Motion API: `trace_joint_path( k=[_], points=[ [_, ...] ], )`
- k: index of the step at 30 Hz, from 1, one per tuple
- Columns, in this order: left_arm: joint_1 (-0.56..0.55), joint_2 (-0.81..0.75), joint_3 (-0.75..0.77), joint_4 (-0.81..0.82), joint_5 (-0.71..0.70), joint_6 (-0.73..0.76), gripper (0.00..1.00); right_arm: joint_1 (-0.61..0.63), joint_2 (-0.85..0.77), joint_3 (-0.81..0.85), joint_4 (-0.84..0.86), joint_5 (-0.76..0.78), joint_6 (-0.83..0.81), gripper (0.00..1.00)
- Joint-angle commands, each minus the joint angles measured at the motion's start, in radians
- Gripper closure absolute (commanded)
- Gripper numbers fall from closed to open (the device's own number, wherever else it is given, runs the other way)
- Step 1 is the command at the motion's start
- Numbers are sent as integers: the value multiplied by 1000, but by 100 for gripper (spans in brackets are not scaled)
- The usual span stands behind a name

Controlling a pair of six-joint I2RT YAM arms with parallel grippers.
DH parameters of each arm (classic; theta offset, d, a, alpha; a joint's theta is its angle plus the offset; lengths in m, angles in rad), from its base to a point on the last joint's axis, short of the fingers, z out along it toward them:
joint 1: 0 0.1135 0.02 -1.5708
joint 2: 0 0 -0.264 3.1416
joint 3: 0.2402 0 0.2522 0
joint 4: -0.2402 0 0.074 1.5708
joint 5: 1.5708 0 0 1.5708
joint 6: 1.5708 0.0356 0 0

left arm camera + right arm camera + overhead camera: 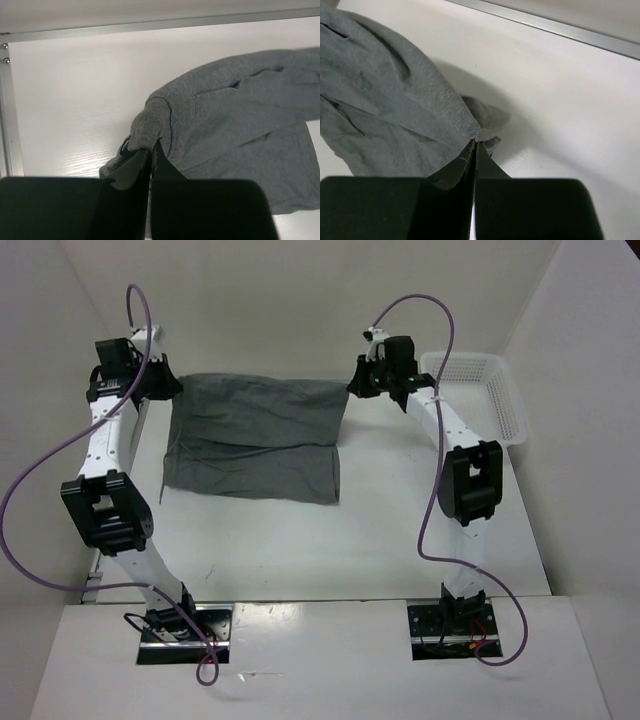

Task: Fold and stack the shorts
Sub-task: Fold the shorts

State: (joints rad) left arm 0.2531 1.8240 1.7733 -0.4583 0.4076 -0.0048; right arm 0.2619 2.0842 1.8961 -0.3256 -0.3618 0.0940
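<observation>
Our left hand [150, 154] and right hand [474, 145] each clamp one corner of the shorts [255, 440]. Uneven pulling could slip either pinch, skewing the fold.

The shorts [240, 110] are cut off at 3 o'clock in the left wrist view, at 9 o'clock in the right one. From above, the right arm [440, 420] hides the basket [508, 410] at its 9 o'clock side.

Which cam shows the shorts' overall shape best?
Top external: the whole grey shorts are visible, held at both far corners. Left wrist shows only the corner pinched in the left tool; right wrist only the corner in the right tool.
</observation>
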Motion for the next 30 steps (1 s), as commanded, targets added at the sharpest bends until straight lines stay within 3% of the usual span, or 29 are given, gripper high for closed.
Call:
trace_joint_path(
  k=[1,8,9,13,17,22,25,30],
  points=[
    [14,6,-9,21,74,5,100,-3,-4,-13,14,-14,44,100],
    [35,-204,-431,44,4,5,100,8,-131,-256,-25,-178,-94,100],
    [47,-222,-446,11,35,5,100,20,-145,-267,-47,-236,-182,100],
    [97,-284,-486,-138,96,5,100,33,-214,-400,-124,-312,-270,100],
    [144,-293,-549,-115,42,5,100,69,-289,-534,-187,-327,-381,100],
    [155,-281,-482,-167,101,5,99,69,-329,-537,-228,-339,-435,100],
    [155,-281,-457,-264,128,5,95,82,-352,-526,-296,-443,-461,100],
    [166,-353,-572,-208,-24,5,94,175,-430,-647,-305,-482,-482,100]
  ],
)
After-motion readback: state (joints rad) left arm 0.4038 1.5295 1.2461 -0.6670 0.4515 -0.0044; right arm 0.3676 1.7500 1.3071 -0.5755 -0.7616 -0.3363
